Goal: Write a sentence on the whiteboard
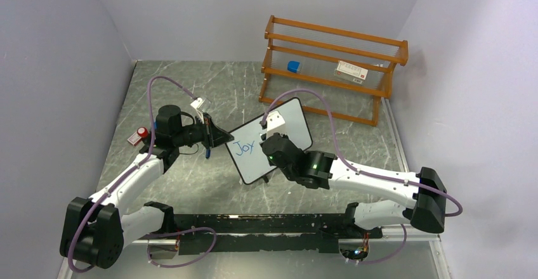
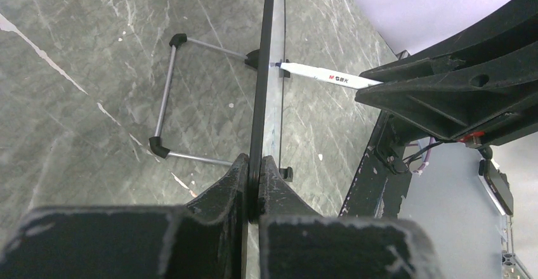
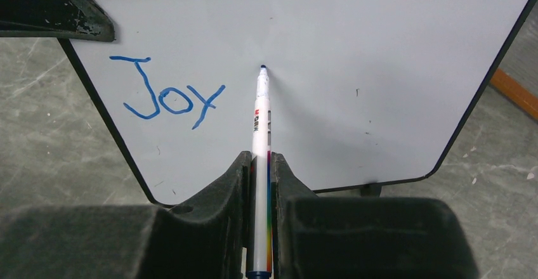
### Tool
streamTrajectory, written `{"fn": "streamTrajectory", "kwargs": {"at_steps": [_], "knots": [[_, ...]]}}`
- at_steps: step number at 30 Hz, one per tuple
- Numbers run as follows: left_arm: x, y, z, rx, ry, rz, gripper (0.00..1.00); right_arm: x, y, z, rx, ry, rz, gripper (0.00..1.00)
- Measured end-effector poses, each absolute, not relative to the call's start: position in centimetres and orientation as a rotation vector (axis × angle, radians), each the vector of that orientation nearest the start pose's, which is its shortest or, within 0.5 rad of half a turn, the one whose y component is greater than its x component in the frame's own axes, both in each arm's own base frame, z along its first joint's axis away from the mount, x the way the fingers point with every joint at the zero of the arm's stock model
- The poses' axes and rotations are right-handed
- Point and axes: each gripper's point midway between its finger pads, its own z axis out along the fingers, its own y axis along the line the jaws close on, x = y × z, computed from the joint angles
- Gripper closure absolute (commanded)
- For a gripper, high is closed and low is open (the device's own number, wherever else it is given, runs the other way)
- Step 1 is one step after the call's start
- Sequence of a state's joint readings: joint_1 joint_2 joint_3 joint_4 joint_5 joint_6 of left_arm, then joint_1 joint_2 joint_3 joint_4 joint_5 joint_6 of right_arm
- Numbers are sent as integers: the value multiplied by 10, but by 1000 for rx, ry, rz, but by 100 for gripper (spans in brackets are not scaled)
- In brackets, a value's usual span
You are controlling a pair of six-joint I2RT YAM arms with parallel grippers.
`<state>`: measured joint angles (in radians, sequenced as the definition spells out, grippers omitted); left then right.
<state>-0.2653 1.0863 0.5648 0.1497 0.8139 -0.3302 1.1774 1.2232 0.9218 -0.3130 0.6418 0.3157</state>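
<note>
The whiteboard (image 3: 380, 70) has a smooth, glossy white face, faintly specked, inside a thin black frame (image 2: 261, 70) that looks like plastic. Behind the whiteboard, its stand (image 2: 164, 101) is thin bare metal rod with black caps at the corners. The marker (image 3: 261, 133) against the whiteboard is smooth white plastic. The left gripper (image 2: 255, 165) and right gripper (image 3: 261, 158) are matt black plastic, grainy and scuffed pale at the edges. Under the whiteboard, the table (image 1: 209, 95) looks like grey veined stone with a dull sheen. Beyond the whiteboard, the rack (image 1: 330, 57) is orange varnished wood.
</note>
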Motion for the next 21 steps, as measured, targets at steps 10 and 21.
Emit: {"fn": "streamTrajectory", "kwargs": {"at_steps": [10,21], "knots": [[252,-209,173,498,1938,-1174,95,222,277,185,-525,1997,228,100],[251,-209,173,499,1938,-1179,95,220,273,190,-519,2000,245,100]]}}
